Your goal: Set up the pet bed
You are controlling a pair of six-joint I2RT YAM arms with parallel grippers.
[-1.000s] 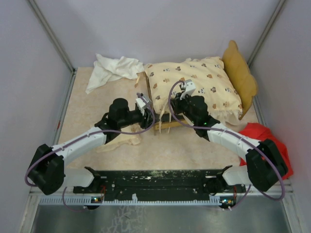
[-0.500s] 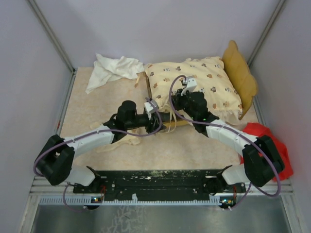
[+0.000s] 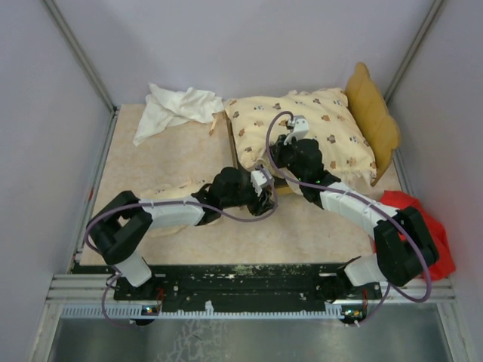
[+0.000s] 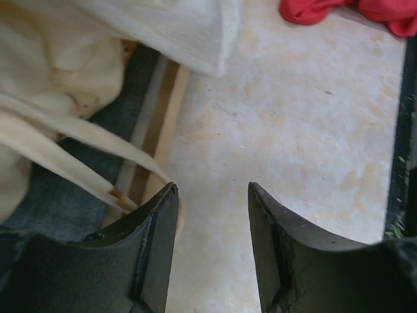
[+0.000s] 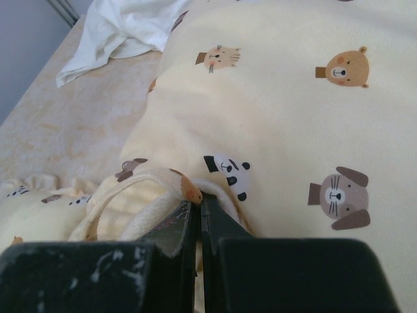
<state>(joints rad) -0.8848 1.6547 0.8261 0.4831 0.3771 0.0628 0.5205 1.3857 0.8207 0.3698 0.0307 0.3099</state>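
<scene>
The pet bed's cream animal-print cushion lies on the light wooden frame, whose wavy headboard stands at the back right. My right gripper rests at the cushion's near-left edge, shut on a cushion tie that loops over its tips. My left gripper is open and empty just in front of the frame's front rail, beside the dark grey base. The cushion ties hang past its left finger. The small matching pillow lies on the table under my left arm.
A plain white cloth is crumpled at the back left. A red cloth lies at the right, under my right arm's elbow, and shows in the left wrist view's top corner. Grey walls enclose the beige table.
My left arm has swung right along the bed's front, from the pillow side to the front rail. My right gripper has shifted slightly farther back, still pinching the tie.
</scene>
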